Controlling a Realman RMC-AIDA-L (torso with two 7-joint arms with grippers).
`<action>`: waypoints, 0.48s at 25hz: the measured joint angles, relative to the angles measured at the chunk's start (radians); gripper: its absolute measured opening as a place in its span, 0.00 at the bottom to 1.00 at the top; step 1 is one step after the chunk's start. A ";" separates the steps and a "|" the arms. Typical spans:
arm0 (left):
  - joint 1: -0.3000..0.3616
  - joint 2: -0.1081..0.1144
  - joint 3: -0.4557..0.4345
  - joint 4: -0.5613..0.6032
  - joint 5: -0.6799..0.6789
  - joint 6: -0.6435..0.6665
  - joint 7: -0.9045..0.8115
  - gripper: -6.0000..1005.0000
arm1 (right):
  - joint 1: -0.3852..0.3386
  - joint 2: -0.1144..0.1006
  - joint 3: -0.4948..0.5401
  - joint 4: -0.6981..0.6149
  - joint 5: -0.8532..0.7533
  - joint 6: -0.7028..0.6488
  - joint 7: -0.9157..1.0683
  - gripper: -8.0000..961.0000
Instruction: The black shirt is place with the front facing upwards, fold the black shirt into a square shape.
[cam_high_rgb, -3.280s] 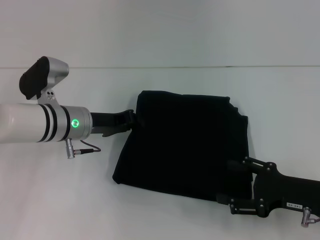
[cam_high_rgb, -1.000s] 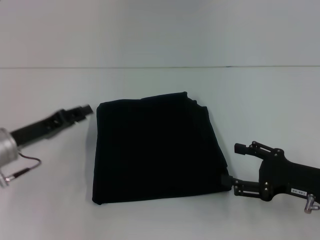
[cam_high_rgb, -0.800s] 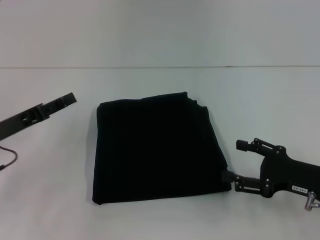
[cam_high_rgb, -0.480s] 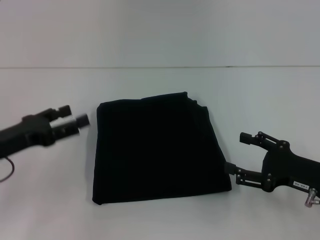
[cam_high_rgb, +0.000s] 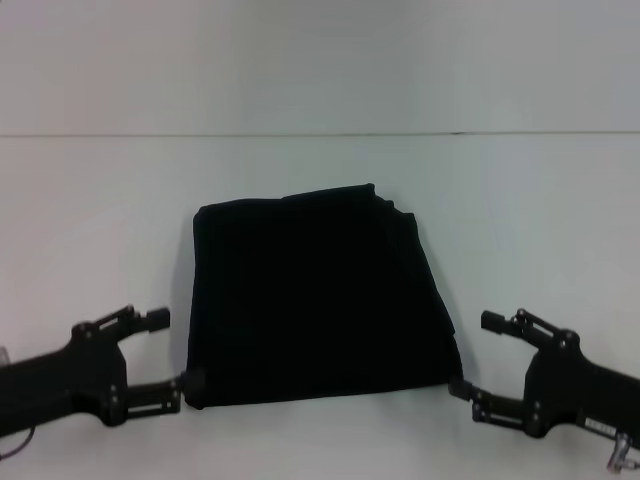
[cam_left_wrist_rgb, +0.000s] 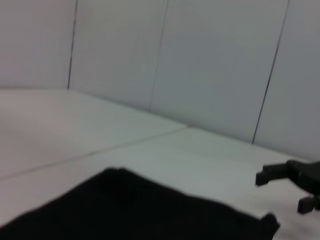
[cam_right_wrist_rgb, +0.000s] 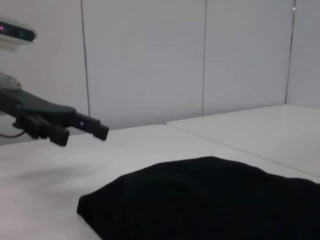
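Note:
The black shirt (cam_high_rgb: 315, 295) lies flat on the white table as a folded, roughly square block, with no lettering showing. My left gripper (cam_high_rgb: 168, 352) stands open at the shirt's front left corner, its lower fingertip close against the cloth edge. At the front right corner my right gripper (cam_high_rgb: 474, 355) is open as well, one fingertip right beside the cloth. Neither holds anything. In the left wrist view the black shirt (cam_left_wrist_rgb: 135, 210) fills the foreground, with the right gripper (cam_left_wrist_rgb: 279, 192) beyond it. The right wrist view shows the black shirt (cam_right_wrist_rgb: 210, 200) and the left gripper (cam_right_wrist_rgb: 82, 134) farther off.
The white table (cam_high_rgb: 540, 220) spreads around the shirt on every side. A thin seam (cam_high_rgb: 100, 134) marks where two table tops meet, with the pale panelled wall (cam_right_wrist_rgb: 145, 60) farther behind.
The shirt went from a loose wide fold to a neat square. The left arm then swung from the far left to the front left corner; the right gripper stayed near the front right corner.

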 joint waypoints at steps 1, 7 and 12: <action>0.004 -0.002 0.000 -0.003 0.008 -0.013 0.006 0.94 | -0.005 0.000 0.002 0.011 0.002 0.007 -0.022 0.97; 0.003 -0.007 0.000 -0.008 0.027 -0.039 0.009 0.94 | -0.005 0.002 0.004 0.043 0.009 0.044 -0.063 0.97; 0.001 -0.009 0.000 -0.011 0.031 -0.054 0.007 0.94 | 0.000 0.001 0.015 0.045 0.011 0.048 -0.064 0.96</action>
